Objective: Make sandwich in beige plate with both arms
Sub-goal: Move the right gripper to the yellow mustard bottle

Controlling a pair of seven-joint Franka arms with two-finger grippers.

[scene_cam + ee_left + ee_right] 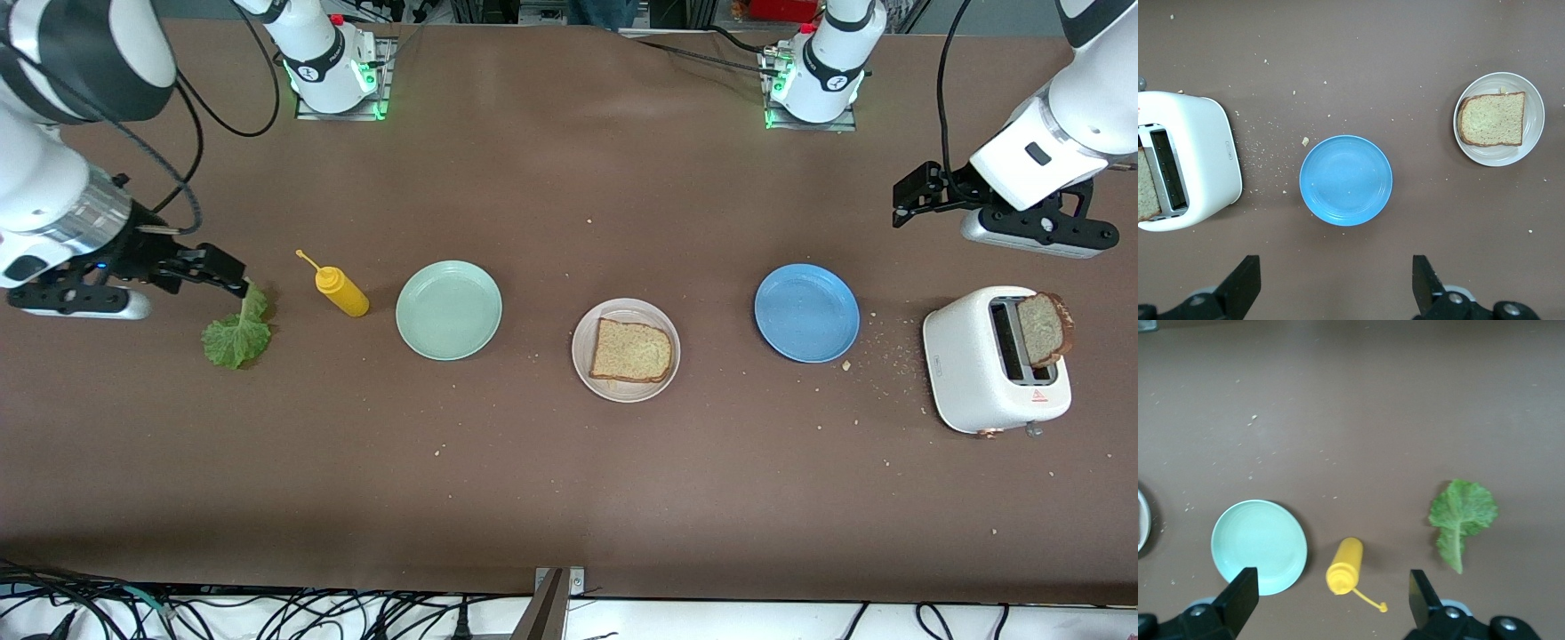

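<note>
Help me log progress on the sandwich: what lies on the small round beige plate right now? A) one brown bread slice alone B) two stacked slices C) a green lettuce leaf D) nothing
A: the beige plate holds a single brown bread slice; the green lettuce leaf lies on the table, and the second slice stands in the white toaster.

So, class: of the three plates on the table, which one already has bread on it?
The beige plate, standing between the mint-green plate and the blue plate, holds a bread slice; both others hold nothing.
</note>
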